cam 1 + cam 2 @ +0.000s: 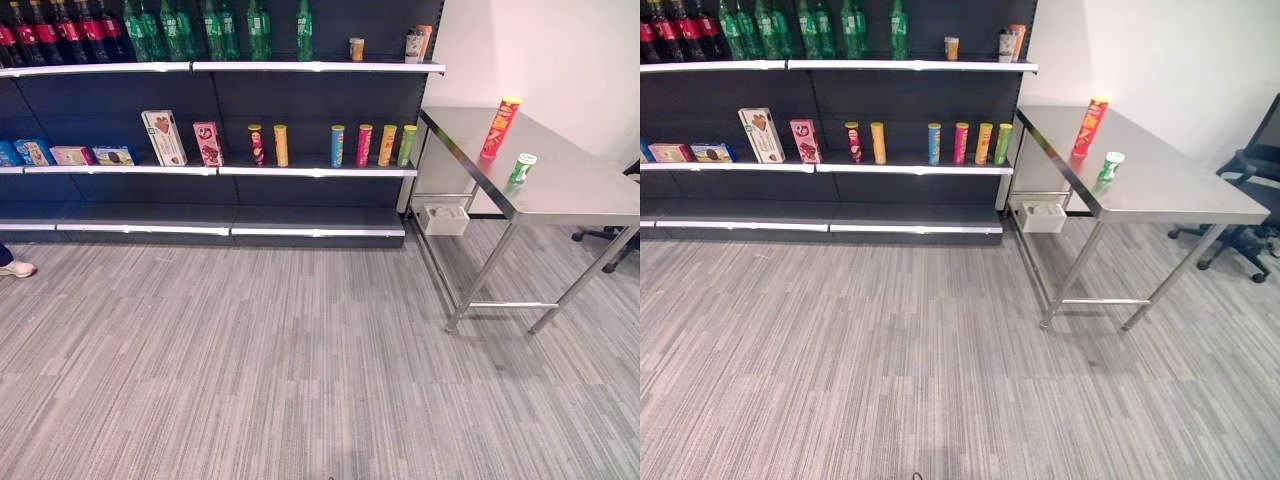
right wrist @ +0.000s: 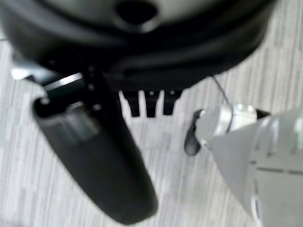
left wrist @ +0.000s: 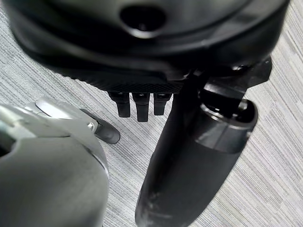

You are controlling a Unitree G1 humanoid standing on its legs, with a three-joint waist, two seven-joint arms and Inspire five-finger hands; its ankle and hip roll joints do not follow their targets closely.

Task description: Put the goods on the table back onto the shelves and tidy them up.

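Note:
A tall red can (image 1: 501, 127) stands on the steel table (image 1: 585, 195) at the right, and a short green can (image 1: 522, 167) stands just in front of it. Left of the table, the dark shelf unit (image 1: 220, 170) carries a row of several coloured cans (image 1: 372, 145) on its middle board. In the left wrist view my left hand (image 3: 142, 47) hangs over the carpet, its fingers (image 3: 137, 106) straight and its thumb (image 3: 189, 165) out, holding nothing. My right hand (image 2: 142, 47) hangs the same way in the right wrist view, fingers straight and empty.
Bottles (image 1: 150, 30) line the top shelf, with boxes (image 1: 163, 137) on the middle one. A white box (image 1: 445, 218) sits on the floor under the table's far end. An office chair (image 1: 1250, 200) stands behind the table. A person's shoe (image 1: 15, 268) is at the far left.

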